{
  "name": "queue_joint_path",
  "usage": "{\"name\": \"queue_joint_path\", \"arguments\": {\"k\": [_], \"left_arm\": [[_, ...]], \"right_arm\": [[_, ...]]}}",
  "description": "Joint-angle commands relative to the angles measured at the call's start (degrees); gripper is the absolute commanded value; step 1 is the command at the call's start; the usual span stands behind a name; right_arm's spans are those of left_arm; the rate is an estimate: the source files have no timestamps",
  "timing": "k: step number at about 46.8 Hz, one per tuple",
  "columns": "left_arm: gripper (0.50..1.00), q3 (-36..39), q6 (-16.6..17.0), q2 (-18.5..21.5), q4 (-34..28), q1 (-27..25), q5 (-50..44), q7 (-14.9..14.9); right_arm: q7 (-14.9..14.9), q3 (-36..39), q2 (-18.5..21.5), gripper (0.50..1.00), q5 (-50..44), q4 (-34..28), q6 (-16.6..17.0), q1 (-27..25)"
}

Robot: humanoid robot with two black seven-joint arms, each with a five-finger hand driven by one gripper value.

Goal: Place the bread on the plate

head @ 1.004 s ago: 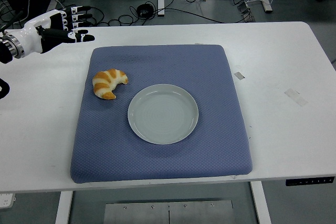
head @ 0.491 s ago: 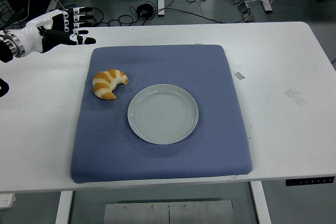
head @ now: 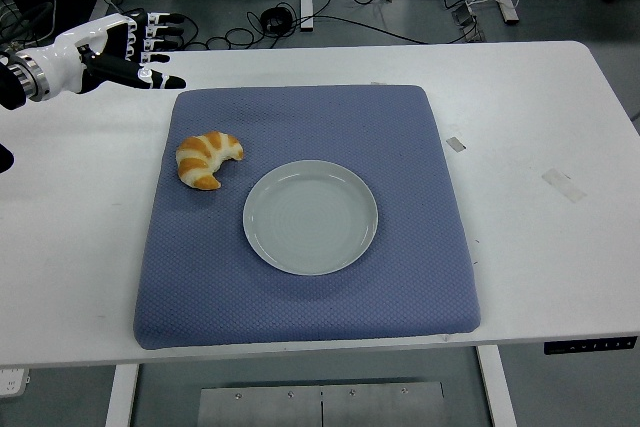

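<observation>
Below and just right of the left hand, which has edged forward with fingers spread and empty, the bread lies ungrasped beside the plate.

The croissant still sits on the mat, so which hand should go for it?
Probably the left. The left hand hovers open at the table's far left, on the same side as the croissant, which lies left of the plate. The right hand isn't in view.

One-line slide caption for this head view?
Open left hand hovers beyond the blue mat; croissant lies beside the empty plate.
</observation>
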Motion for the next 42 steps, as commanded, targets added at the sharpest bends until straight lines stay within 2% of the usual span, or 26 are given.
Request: {"name": "queue_joint_path", "arguments": {"k": [1,24,42], "left_arm": [[0.919,1.26,0.00,-0.05,-0.07,-0.55,2.94,0.02],[0.919,12.07,0.70,0.30,-2.80,-6.44,7.52,0.11],[0.921,13.39,1.49,-0.40,-2.97,-6.18,12.27,0.11]], "right_arm": [[0.00,0.00,0.00,1.000,0.00,0.00,0.00,0.00],[0.00,0.00,0.00,1.000,0.00,0.00,0.00,0.00],[0.00,0.00,0.00,1.000,0.00,0.00,0.00,0.00]]}}
